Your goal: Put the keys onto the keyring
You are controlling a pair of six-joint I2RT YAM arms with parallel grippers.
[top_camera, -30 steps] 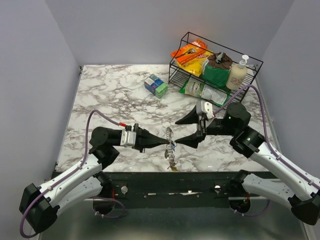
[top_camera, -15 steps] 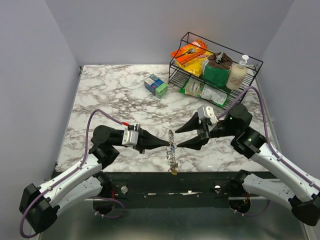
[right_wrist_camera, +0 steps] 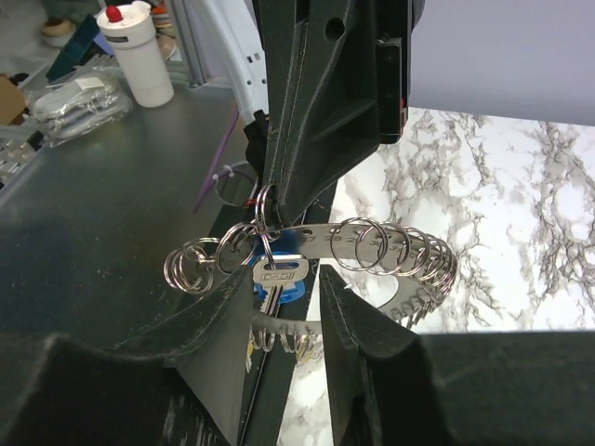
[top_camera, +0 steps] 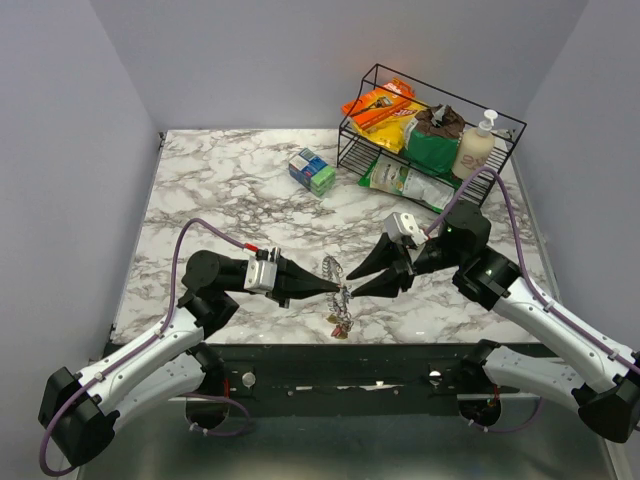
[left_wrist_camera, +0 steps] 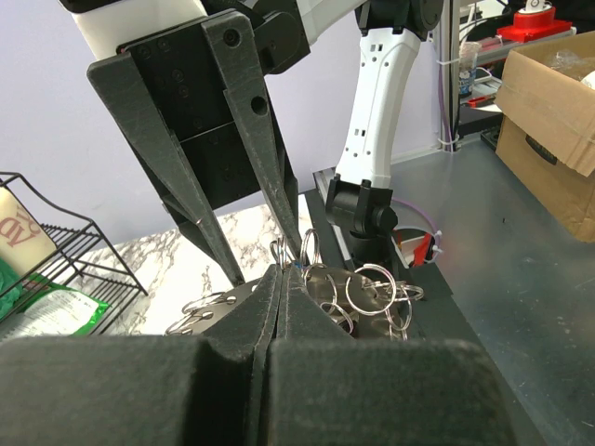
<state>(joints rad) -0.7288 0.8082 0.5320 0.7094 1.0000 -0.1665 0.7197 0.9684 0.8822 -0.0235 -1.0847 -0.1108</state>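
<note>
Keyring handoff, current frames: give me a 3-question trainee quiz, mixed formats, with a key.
1. True or false: the left pincer is shut on the keyring.
2. Multiple choice: the key hanging between the right pincer's fingers has a head that is A) red, B) blue, C) yellow.
3. Fill in: the right pincer's jaws stand ___, one on each side of that key.

Key: 1 true; 2 B; 3 apart.
</note>
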